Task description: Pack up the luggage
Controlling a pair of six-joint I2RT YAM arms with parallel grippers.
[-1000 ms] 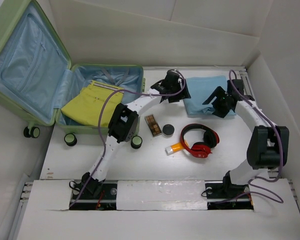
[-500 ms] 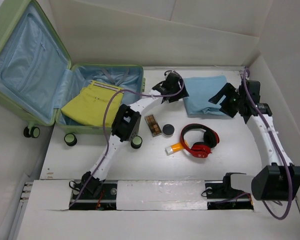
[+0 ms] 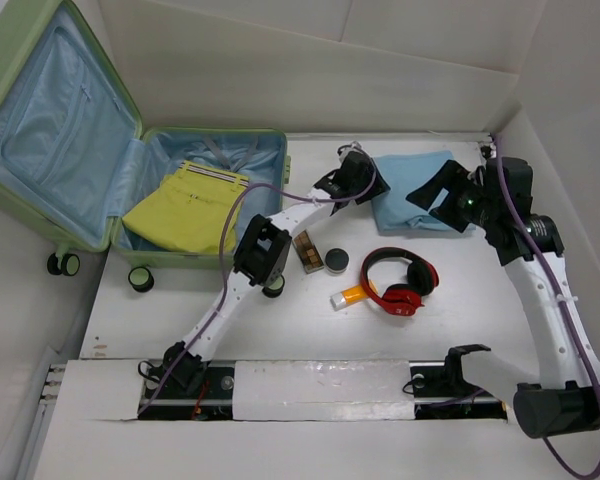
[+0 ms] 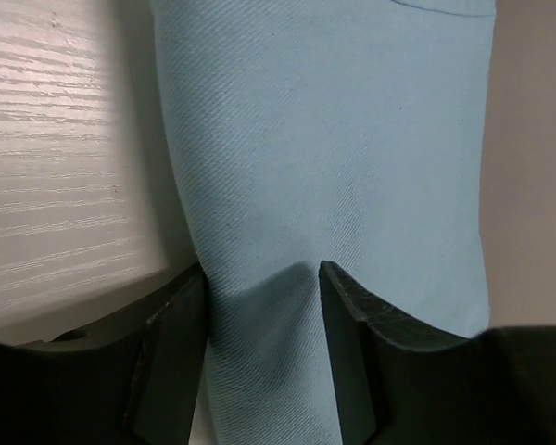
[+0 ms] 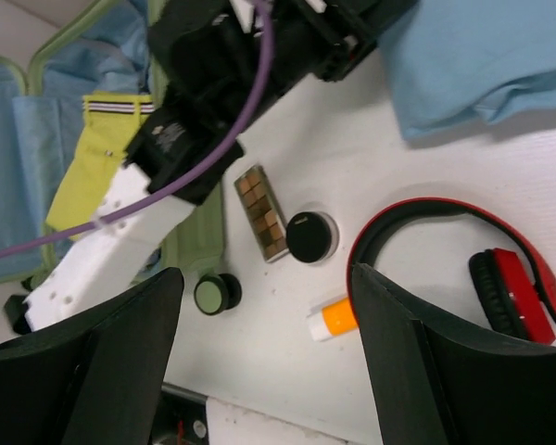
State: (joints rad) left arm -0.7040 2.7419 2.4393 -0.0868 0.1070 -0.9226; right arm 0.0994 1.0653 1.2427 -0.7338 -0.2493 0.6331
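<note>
While the left gripper (image 4: 259, 278) is closing on a ridge of the soft, limp folded light blue cloth (image 3: 412, 188) between its fingers, the right gripper (image 5: 264, 343) is hovering wide open, empty. Well left of both, the large pale green hard-shell luggage (image 3: 40, 215) is lying open; rigid, probably heavy.

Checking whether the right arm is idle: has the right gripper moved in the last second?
Yes. The right gripper has risen high above the blue cloth, jaws wide open.
</note>
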